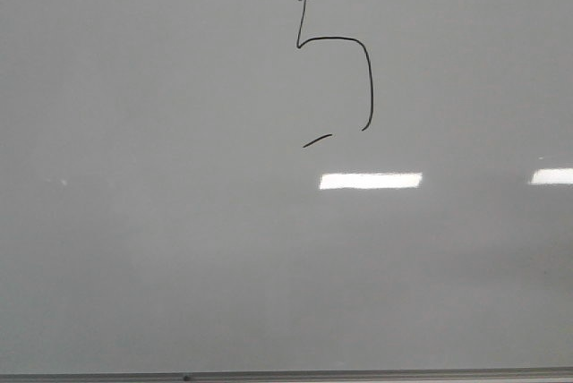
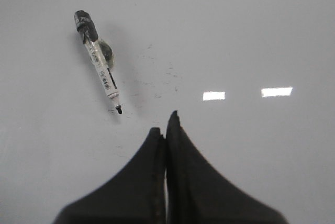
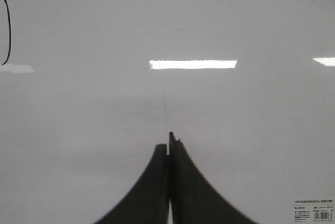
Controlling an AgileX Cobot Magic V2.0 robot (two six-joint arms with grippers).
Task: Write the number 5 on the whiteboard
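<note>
While both our black grippers, left [image 2: 166, 122] and right [image 3: 170, 139], are keeping their jaws pressed together, empty, the thin black marker-line number 5 [image 1: 338, 52] is sitting upper-centre on the glossy pale grey whiteboard [image 1: 143, 222], the uncapped clear-barrelled marker pen [image 2: 99, 59] lying apart from our left gripper.

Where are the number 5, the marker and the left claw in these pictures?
number 5 [image 1: 368, 79], front view, on the belly's right curve.
marker [image 2: 99, 59], left wrist view, on the clear barrel's middle, lying on the whiteboard [image 2: 251, 35].
left claw [image 2: 165, 124], left wrist view, between its closed fingertips.
</note>
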